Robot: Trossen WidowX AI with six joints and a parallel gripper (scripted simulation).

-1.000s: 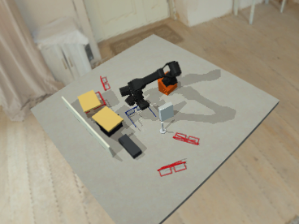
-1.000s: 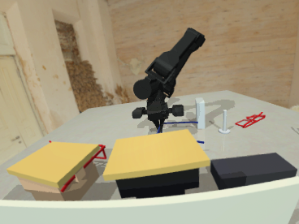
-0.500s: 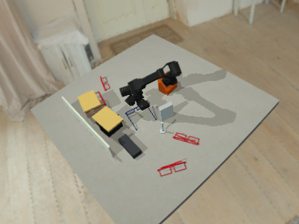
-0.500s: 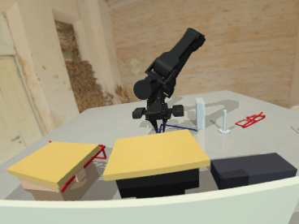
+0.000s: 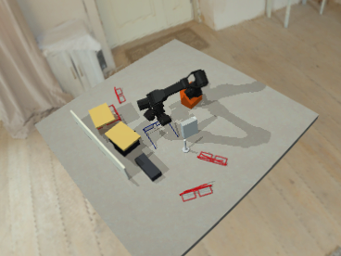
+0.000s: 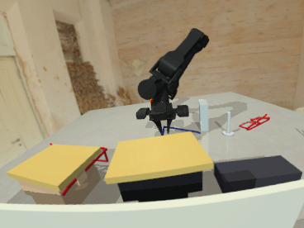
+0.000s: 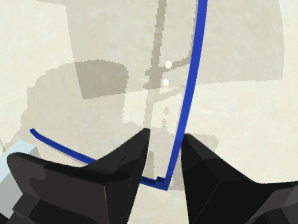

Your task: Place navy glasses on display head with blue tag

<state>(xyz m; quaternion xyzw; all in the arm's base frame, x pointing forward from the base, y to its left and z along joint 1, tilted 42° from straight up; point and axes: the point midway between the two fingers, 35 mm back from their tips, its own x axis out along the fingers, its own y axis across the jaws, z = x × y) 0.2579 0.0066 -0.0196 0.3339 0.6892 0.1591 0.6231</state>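
Observation:
The navy glasses (image 5: pixel 151 133) (image 6: pixel 182 129) (image 7: pixel 190 76) rest on the table just behind the yellow-topped head with the dark base (image 5: pixel 122 135) (image 6: pixel 157 159). My gripper (image 5: pixel 159 123) (image 6: pixel 164 131) (image 7: pixel 166 137) points down over them. Its fingers stand a little apart, with one thin navy bar passing between the tips and a gap showing beside it. A second yellow-topped head with a tan base (image 5: pixel 103 115) (image 6: pixel 54 165) stands to the left, with a red frame (image 6: pixel 99 159) against it. I cannot see a blue tag in any view.
A white block (image 5: pixel 189 127) (image 6: pixel 202 116) and a small white post (image 5: pixel 185 147) (image 6: pixel 228 124) stand right of the gripper. Red glasses (image 5: pixel 212 158) (image 6: pixel 254 122) lie beyond, others at the front (image 5: pixel 196 192) and the back (image 5: pixel 119 95). A dark box (image 5: pixel 148 167) (image 6: pixel 256 171) and a white strip (image 5: pixel 97 141) (image 6: pixel 206 206) flank the heads.

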